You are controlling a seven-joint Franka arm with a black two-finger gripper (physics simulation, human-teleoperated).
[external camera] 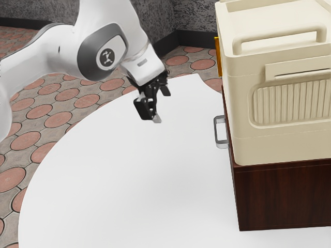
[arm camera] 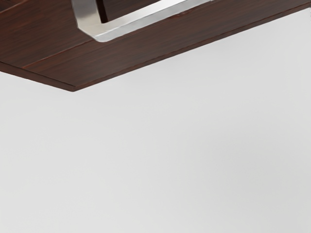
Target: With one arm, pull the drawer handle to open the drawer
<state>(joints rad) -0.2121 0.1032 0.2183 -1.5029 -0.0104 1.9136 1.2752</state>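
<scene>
"Looking at the exterior view, where's the handle (external camera: 222, 145)?"
"Four o'clock from the gripper (external camera: 161, 106), on the dark cabinet's (external camera: 282, 199) front. The fingers stand apart, holding nothing."
"Where should they grip?"
"Mid-bar, one each side. That metal looks rigid, perhaps slippery. The drawer (arm camera: 48, 34) may run stiffly, so I'd pull straight toward nine o'clock."

Bright, diffuse light over a round white table (external camera: 114, 181).
The exterior view shows the tabletop nearly white with faint grey shading, the dark wooden cabinet (external camera: 284, 199) absorbing the light. In the wrist view, soft pale highlights run along the metal drawer handle (arm camera: 146, 17); gentle grey shade tints the tabletop.
</scene>
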